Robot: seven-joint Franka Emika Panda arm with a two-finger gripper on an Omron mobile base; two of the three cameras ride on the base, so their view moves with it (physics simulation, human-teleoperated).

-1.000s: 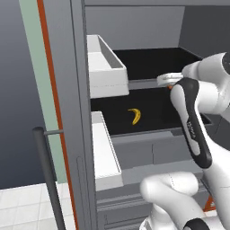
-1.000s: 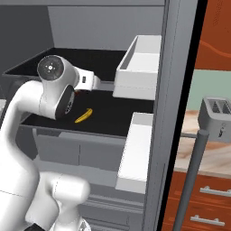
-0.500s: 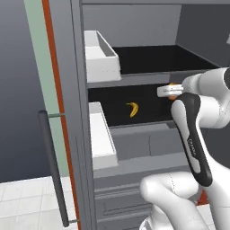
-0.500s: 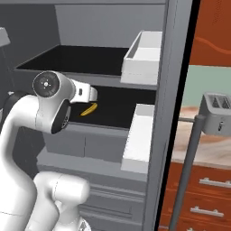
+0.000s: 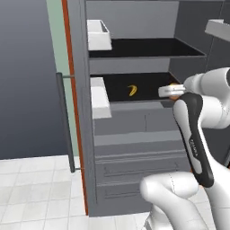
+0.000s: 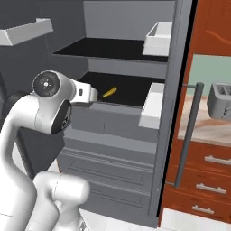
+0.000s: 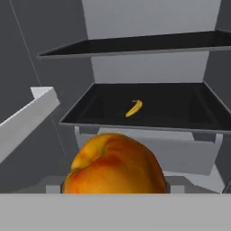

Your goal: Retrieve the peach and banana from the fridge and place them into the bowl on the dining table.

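Observation:
The peach point(image 7: 115, 164), orange-red, sits right in front of the hand camera with my gripper point(image 5: 170, 91) shut on it. A sliver of the peach point(image 5: 174, 84) shows above the hand. The gripper point(image 6: 91, 95) hangs in front of the fridge's point(image 5: 126, 130) lower shelf. The yellow banana point(image 5: 132, 90) lies on that dark shelf, well beyond the hand; it also appears as banana point(image 6: 109, 92) and banana point(image 7: 134, 108). Both fridge point(image 6: 113, 135) doors stand open. The bowl and the dining table are out of view.
White door bins point(image 5: 99, 98) hang on the left door, whose bar handle point(image 5: 64, 121) juts out to the left. The right door's handle point(image 6: 187, 131) stands before wooden drawers point(image 6: 205, 180). A toaster point(image 6: 219, 100) rests on the counter there.
The whole picture has shifted: the fridge looks smaller and farther off, so the base has backed away. The hand with the peach is now outside the shelf. The banana lies unmoved.

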